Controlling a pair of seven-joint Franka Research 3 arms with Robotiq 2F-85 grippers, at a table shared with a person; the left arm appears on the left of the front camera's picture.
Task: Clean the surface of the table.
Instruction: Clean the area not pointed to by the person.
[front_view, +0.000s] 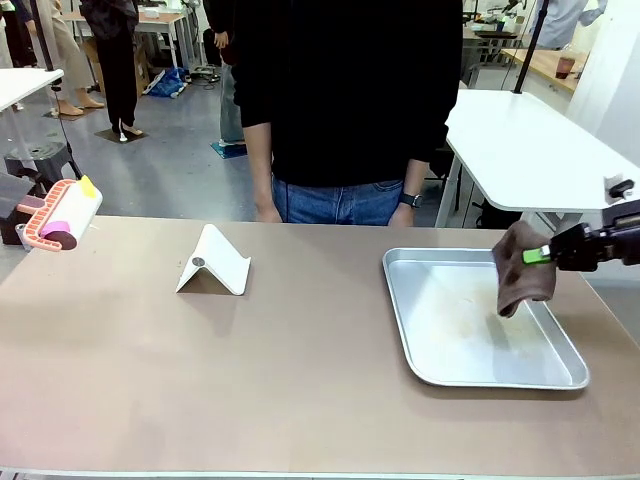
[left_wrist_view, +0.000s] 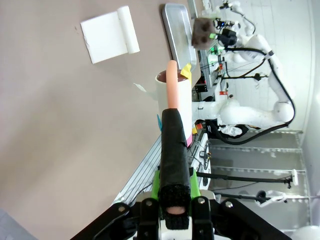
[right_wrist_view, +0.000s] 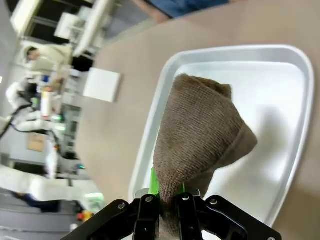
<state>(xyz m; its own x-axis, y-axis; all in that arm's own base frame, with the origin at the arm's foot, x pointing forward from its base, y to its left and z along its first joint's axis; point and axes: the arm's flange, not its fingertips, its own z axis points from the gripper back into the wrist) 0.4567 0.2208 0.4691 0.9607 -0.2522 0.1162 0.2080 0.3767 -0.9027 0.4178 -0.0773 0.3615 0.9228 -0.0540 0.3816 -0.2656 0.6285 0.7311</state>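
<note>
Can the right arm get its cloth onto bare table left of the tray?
Probably yes: right hand holds the cloth above the tray, bare table lies beside it, and the white stand sits well left.

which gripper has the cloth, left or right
The right gripper, pinching the brown cloth over the metal tray; the left gripper grips a lint roller instead.

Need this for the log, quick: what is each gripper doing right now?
Left gripper: closed on the lint roller handle.
Right gripper: closed on the brown cloth, over the tray.
</note>
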